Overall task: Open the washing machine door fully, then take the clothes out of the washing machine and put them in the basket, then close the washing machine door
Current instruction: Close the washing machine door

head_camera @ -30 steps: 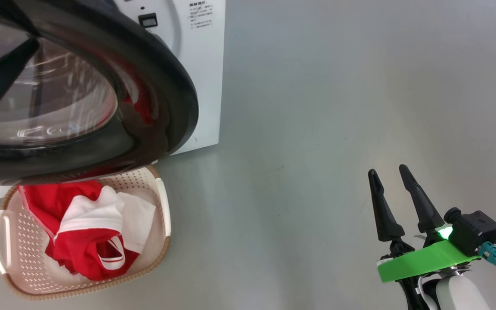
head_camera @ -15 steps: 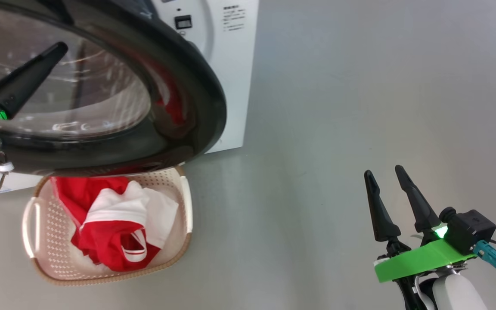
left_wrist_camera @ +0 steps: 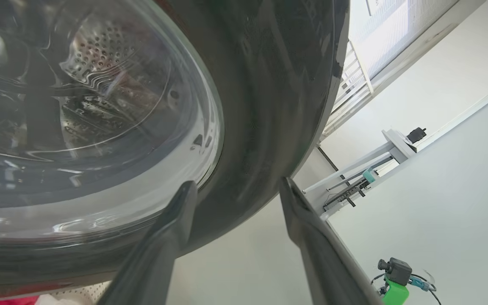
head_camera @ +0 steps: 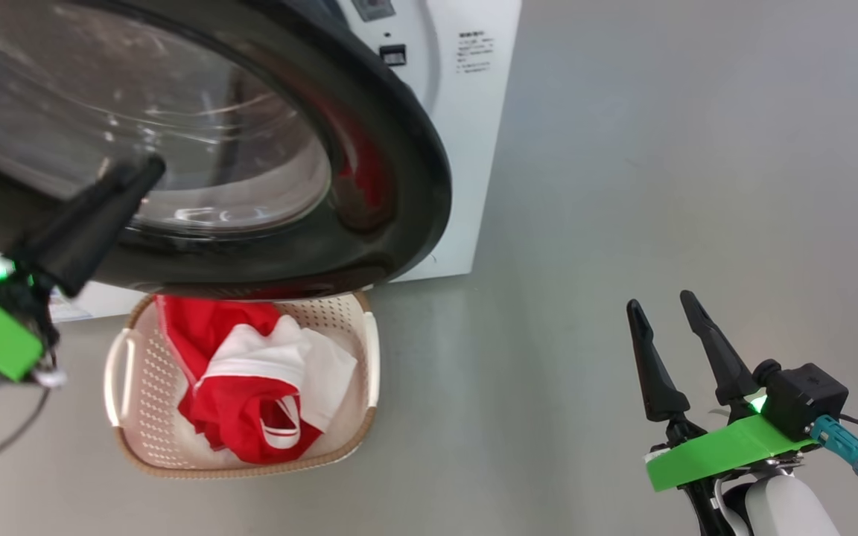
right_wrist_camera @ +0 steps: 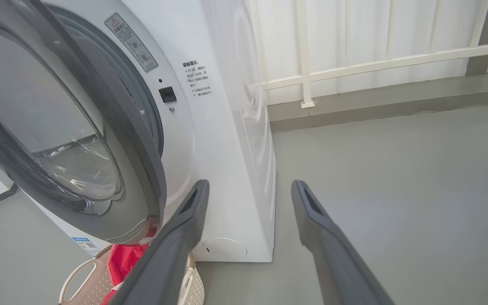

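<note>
The washing machine door [head_camera: 399,149], with its black rim and glass bowl, stands swung out from the white washing machine [head_camera: 474,112] and hangs over the basket's far edge. Red and white clothes [head_camera: 250,387] lie in the cream basket [head_camera: 138,417] on the floor below it. One dark finger [head_camera: 94,223] of my left gripper points up at the door's lower rim. In the left wrist view the left gripper [left_wrist_camera: 237,184] is open, its fingers apart just before the door [left_wrist_camera: 269,106] rim. My right gripper [head_camera: 661,304] is open and empty over bare floor, far right of the basket.
Grey floor [head_camera: 660,149] spreads to the right of the machine. In the right wrist view the right gripper [right_wrist_camera: 250,184] looks at the machine's side [right_wrist_camera: 235,127], with the basket [right_wrist_camera: 87,279] low left. A white railing [right_wrist_camera: 354,63] and wall stand behind.
The head camera has swung, shifting the whole picture right. My left gripper has moved from in front of the door's glass to its lower rim. The right gripper has shifted a little.
</note>
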